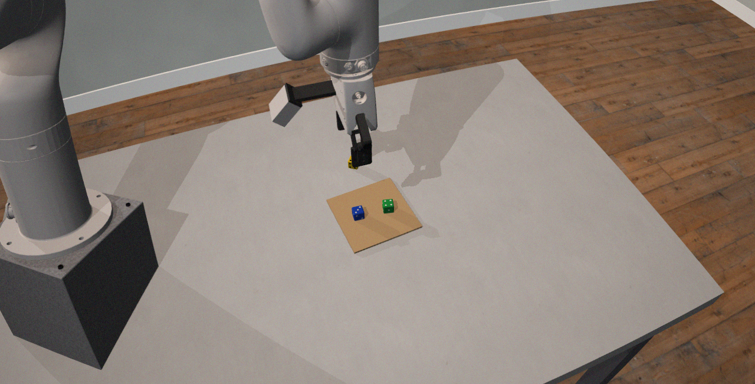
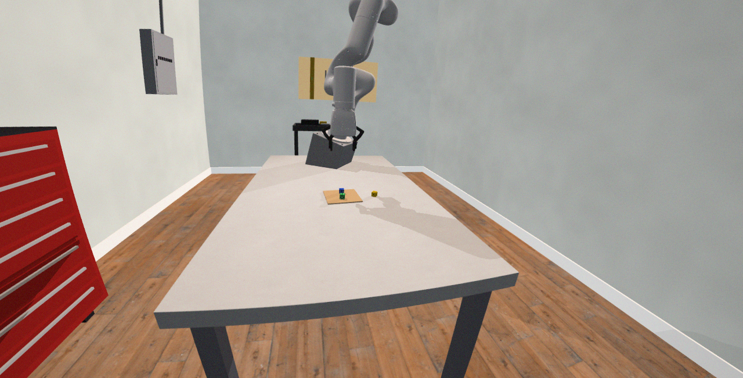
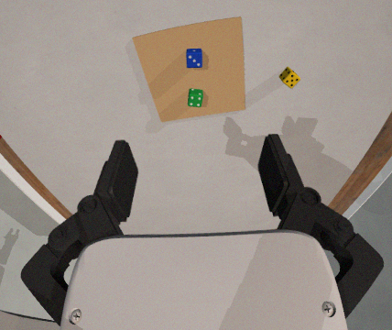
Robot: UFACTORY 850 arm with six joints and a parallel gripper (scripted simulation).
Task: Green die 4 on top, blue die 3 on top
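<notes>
— Any writing or labels to read?

— No words or brands. Only pips on the dice. The blue die [image 3: 194, 58] shows what looks like three white pips in a diagonal on top.

— And the green die [image 3: 195, 98]?

— Four white pips, as far as I can tell. The yellow die [image 3: 290, 77] has dark pips, too small to count. The grey wall box [image 2: 158, 61] carries a row of marks, unreadable.

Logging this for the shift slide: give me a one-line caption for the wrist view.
Open gripper high above the table; blue die and green die on the mat, yellow die beside it.
</notes>
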